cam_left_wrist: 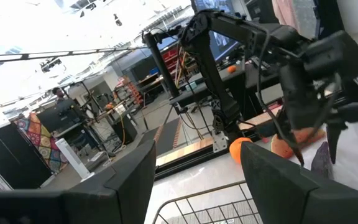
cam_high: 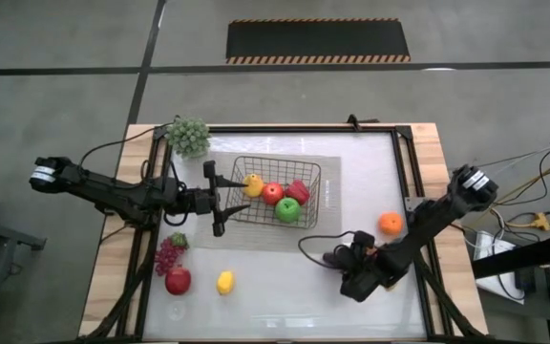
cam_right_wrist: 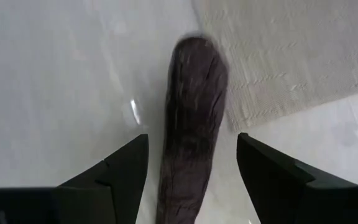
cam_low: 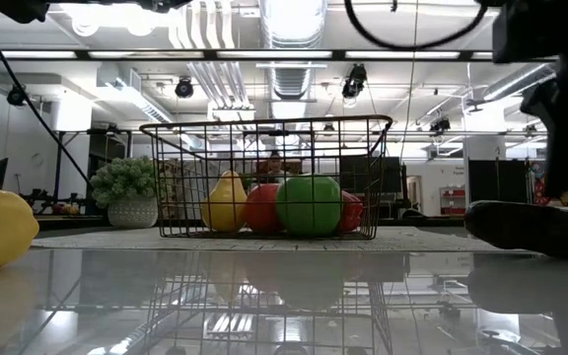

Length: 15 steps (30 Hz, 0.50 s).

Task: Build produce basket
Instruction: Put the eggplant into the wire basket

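A wire-mesh basket (cam_high: 275, 193) on a pale mat (cam_high: 327, 172) already held a yellow pear (cam_high: 253, 184), a red apple (cam_high: 272, 193), a green fruit (cam_high: 288, 209) and a red pepper (cam_high: 299, 190) as the right gripper (cam_right_wrist: 191, 163) reached for a purple eggplant (cam_right_wrist: 191, 124) lying on the table (cam_high: 285, 287) beside the mat's edge. Its fingers stood apart, the eggplant lying lengthwise between them, apparently not yet clamped. The next move seemingly called for closing, lifting and carrying it to the basket. The left gripper (cam_high: 220, 198) waited at the basket's left side, fingers apart and empty. An orange (cam_high: 391, 223), grapes (cam_high: 168, 253), a second apple (cam_high: 178, 280) and a lemon (cam_high: 224, 282) remained outside.
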Motion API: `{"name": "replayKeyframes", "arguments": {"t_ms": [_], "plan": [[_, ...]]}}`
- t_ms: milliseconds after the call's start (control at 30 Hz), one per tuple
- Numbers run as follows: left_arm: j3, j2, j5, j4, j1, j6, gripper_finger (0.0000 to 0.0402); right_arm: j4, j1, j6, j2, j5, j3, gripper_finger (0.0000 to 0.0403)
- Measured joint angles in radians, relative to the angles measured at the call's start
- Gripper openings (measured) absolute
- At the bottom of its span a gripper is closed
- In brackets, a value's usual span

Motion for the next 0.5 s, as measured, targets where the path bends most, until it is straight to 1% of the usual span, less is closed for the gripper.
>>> {"name": "replayKeyframes", "arguments": {"t_ms": [133, 233, 300, 500], "plan": [[0.0, 0.0, 0.0, 0.0, 0.0, -0.001, 0.0217, 0.007, 0.003, 0.0, 0.061, -0.032, 0.0, 0.0222], [0.0, 0.0, 0.0, 0.0, 0.0, -0.025, 0.0217, 0.02, 0.005, -0.001, 0.085, -0.039, 0.0, 0.0202], [0.0, 0.0, 0.0, 0.0, 0.0, -0.028, 0.0217, 0.025, 0.006, -0.002, 0.085, -0.038, 0.0, 0.0177], [0.0, 0.0, 0.0, 0.0, -0.003, -0.035, 0.0217, 0.026, 0.006, -0.019, 0.054, -0.03, 0.0, 0.0082]]}}
